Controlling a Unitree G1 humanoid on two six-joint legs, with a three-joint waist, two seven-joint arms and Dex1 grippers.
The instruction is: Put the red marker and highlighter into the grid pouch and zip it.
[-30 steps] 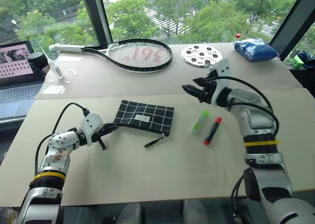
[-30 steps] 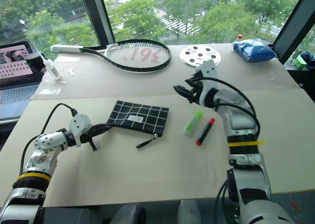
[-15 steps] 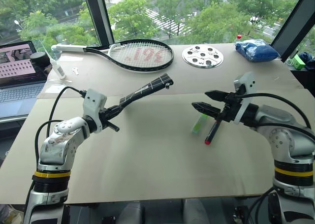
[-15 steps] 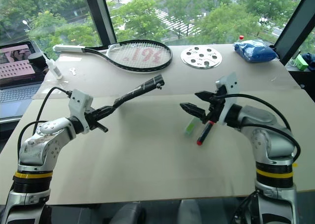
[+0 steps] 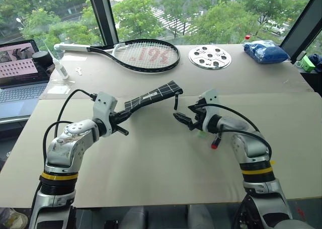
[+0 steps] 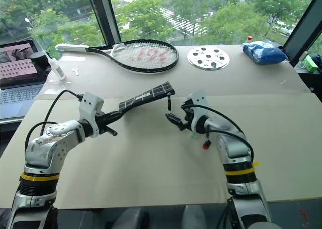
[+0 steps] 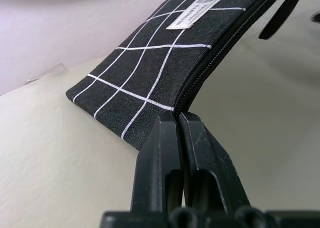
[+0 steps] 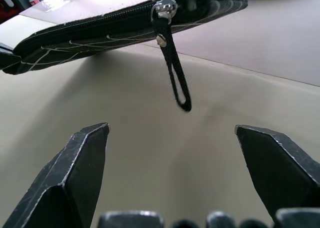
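Grid pouch (image 5: pixel 153 95) hangs above the table (image 5: pixel 151 163), its near corner pinched in the clenched left gripper (image 7: pixel 178 119), zipper apparently closed, pull strap (image 8: pixel 174 72) dangling. Right gripper (image 8: pixel 170 158) faces the strap, fingers spread wide and empty. Beside it lie the half-hidden highlighter (image 5: pixel 202 134) and red marker (image 5: pixel 215 143).

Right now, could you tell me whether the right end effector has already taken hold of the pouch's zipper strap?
No: the right end effector is open, and the zipper strap hangs clear ahead of it, untouched.
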